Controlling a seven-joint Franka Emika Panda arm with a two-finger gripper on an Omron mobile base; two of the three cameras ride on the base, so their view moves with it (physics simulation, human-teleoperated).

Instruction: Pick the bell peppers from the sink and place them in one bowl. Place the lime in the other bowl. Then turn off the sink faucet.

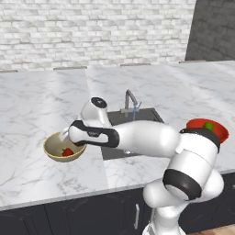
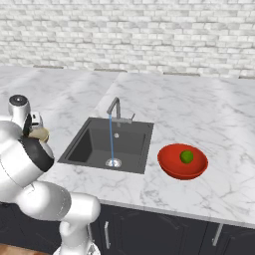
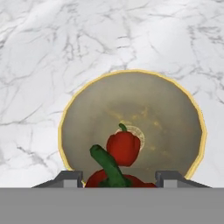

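Dark fingertips of the end effector (image 3: pixel 120 181) are clamped on a red bell pepper (image 3: pixel 114 177) with a green stem, held just above the tan bowl (image 3: pixel 183 105). A second pepper (image 3: pixel 124 148) lies inside that bowl. Right of the sink (image 2: pixel 130 135), where the faucet (image 2: pixel 116 108) runs, the lime (image 2: pixel 187 157) sits in the red bowl (image 2: pixel 172 167) on the marble surface (image 2: pixel 199 109).

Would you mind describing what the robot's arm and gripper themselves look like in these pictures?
The arm is built of glossy white rounded segments joined by dark, near-black bands at the joints, with a round dark cap on one joint in the left base view. No loose cables or readable markings show. In the hand view the gripper shows as two small, flat grey finger tips.
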